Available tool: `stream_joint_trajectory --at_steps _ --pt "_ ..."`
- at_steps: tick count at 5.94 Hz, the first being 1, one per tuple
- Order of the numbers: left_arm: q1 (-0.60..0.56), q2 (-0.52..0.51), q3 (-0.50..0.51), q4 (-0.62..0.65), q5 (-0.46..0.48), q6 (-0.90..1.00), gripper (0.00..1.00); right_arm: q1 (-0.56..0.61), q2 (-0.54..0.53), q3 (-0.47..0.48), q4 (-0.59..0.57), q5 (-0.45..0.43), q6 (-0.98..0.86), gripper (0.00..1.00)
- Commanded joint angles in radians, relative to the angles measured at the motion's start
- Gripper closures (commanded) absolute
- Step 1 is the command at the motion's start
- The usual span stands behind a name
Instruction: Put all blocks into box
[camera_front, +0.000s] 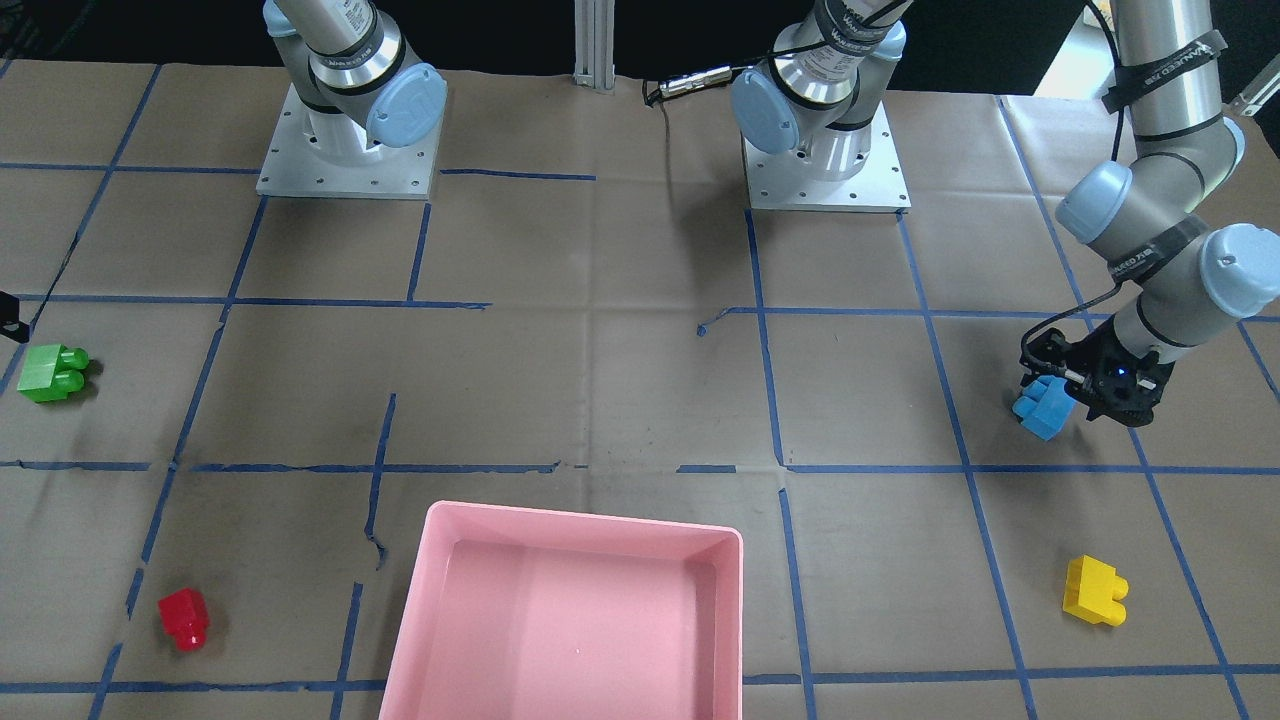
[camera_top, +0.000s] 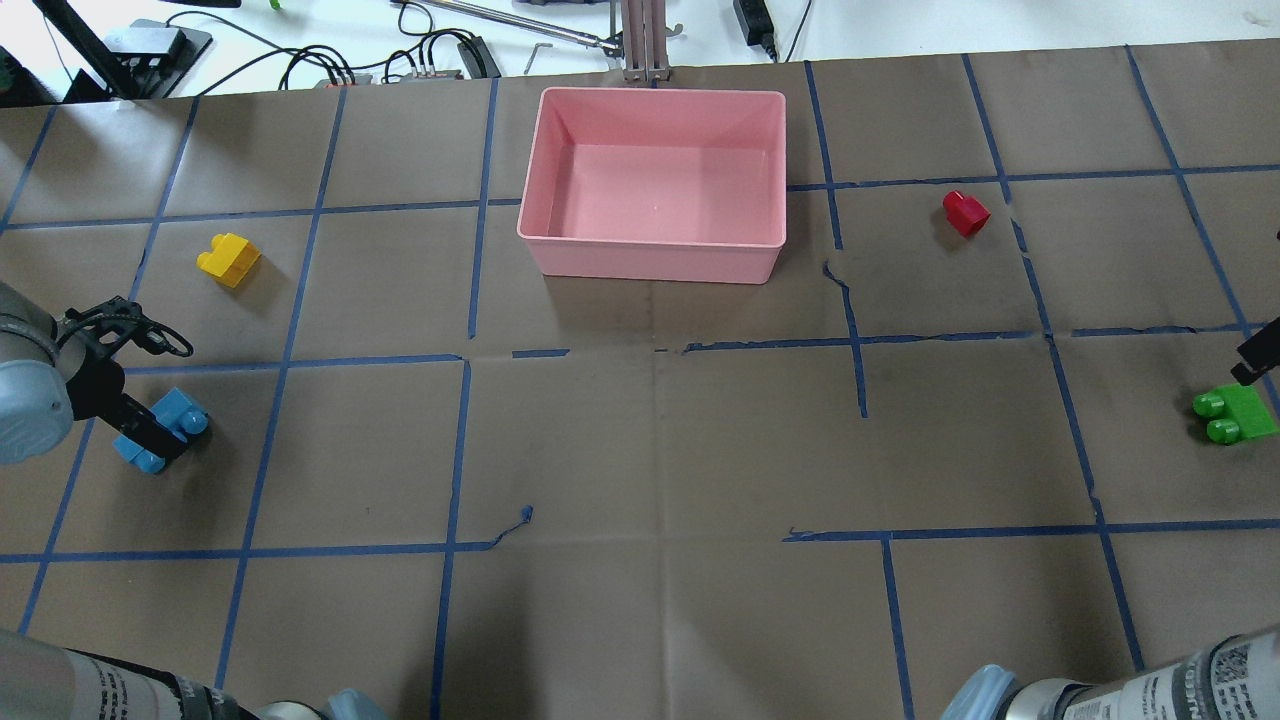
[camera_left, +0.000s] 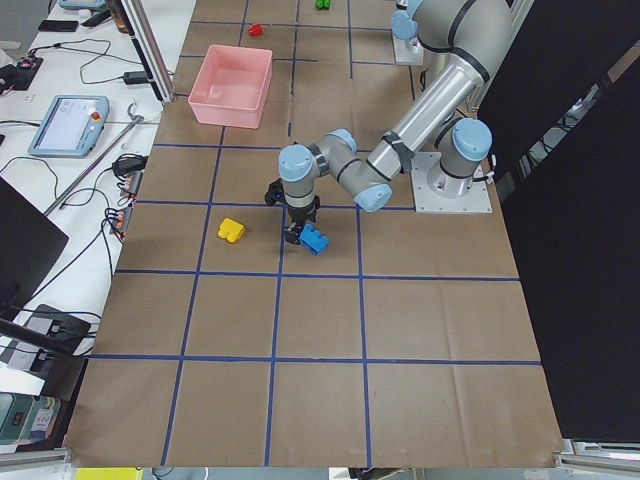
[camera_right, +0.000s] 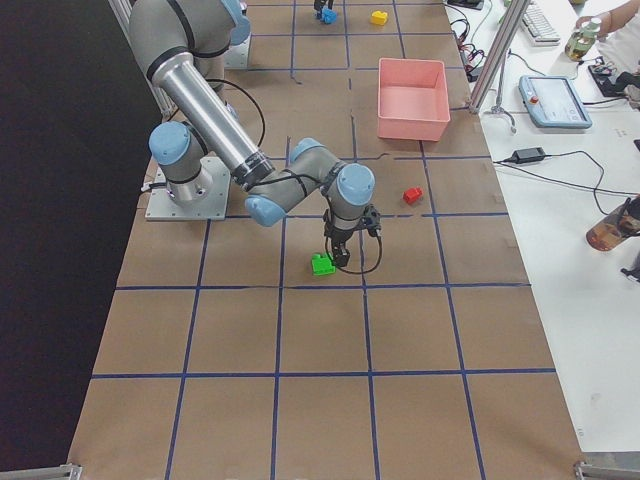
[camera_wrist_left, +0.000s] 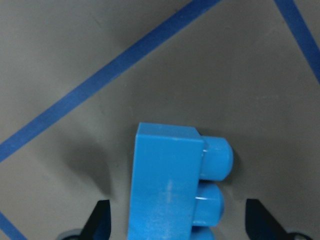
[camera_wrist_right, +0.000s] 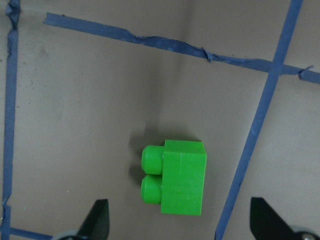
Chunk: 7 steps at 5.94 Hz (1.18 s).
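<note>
The blue block (camera_wrist_left: 165, 185) lies on the table between the open fingers of my left gripper (camera_wrist_left: 177, 220), which is low around it; both show in the overhead view, block (camera_top: 182, 412) and gripper (camera_top: 148, 432). The green block (camera_wrist_right: 177, 183) lies just ahead of my open, empty right gripper (camera_wrist_right: 180, 222), at the overhead view's right edge (camera_top: 1236, 415). The yellow block (camera_top: 228, 259) lies far left. The red block (camera_top: 965, 213) lies right of the pink box (camera_top: 650, 95), which holds nothing.
Brown paper with a blue tape grid (camera_top: 660, 440) covers the table. Both arm bases (camera_front: 345, 150) stand at the robot's edge. Cables and a metal post (camera_top: 640, 40) lie behind the box, off the paper.
</note>
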Motion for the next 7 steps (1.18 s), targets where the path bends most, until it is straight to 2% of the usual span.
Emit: stream_joint_trajectory --at_steps 1,2,4,5,6,7 --pt "0.008 -0.006 -0.014 0.010 -0.002 0.046 0.06 -0.042 0.078 0.044 -0.090 -0.001 0.003 0.00" --pt "0.008 -0.007 -0.011 0.019 -0.004 0.048 0.15 -0.044 0.106 0.043 -0.096 -0.001 0.009 0.00" --pt "0.006 -0.006 -0.014 0.022 -0.004 0.053 0.57 -0.044 0.103 0.041 -0.087 -0.001 0.012 0.01" --pt "0.006 -0.004 -0.009 0.022 -0.004 0.051 0.87 -0.044 0.102 0.036 -0.087 0.001 0.012 0.11" --pt "0.000 0.003 -0.003 0.022 -0.005 0.041 1.00 -0.044 0.102 0.035 -0.084 -0.001 0.012 0.36" --pt "-0.015 0.018 0.011 0.019 -0.010 0.013 1.00 -0.044 0.102 0.033 -0.084 -0.001 0.009 0.58"
